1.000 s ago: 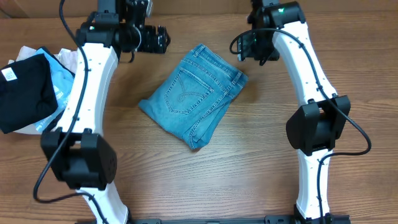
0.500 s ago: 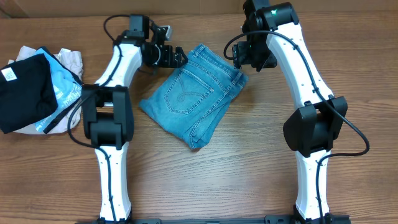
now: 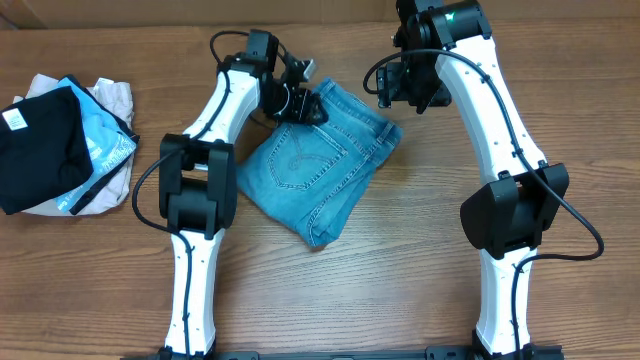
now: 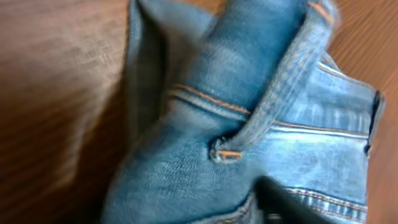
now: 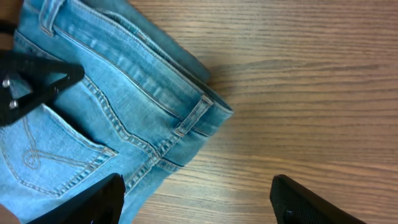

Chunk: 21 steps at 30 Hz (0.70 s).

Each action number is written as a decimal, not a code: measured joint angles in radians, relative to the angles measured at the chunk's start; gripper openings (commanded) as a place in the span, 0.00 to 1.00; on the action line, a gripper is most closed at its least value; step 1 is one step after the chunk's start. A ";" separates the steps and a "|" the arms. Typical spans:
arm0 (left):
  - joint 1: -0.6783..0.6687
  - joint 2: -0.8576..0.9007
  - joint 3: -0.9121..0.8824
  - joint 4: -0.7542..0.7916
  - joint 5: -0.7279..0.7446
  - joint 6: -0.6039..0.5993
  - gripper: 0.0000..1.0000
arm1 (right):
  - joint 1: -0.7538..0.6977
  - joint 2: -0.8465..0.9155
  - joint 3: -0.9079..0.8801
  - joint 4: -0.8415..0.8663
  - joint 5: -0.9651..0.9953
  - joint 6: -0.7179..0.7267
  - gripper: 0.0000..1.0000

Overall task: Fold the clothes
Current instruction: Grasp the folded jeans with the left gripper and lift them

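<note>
The left claw (image 3: 303,103) is set down on the upper left corner of the jeans (image 3: 322,170), at the waistband. In the left wrist view denim is seen bunched right against it, with one dark finger (image 4: 281,200) at the lower edge. Whether the cloth is clamped cannot be told. The right claw (image 5: 196,186) is held spread wide with nothing between its fingers, above the waistband's right corner and the bare wood beside it. The jeans are laid folded into a compact packet at the middle of the table (image 3: 100,290), a back pocket (image 3: 300,150) facing up. A black garment (image 3: 40,150), a bright blue cloth (image 3: 100,140) and a beige cloth (image 3: 115,97) are piled at the far left, well apart from the jeans.
</note>
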 measured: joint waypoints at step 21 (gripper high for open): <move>0.039 -0.124 0.155 -0.293 -0.338 0.031 0.04 | -0.048 0.000 0.000 -0.036 0.000 0.000 0.79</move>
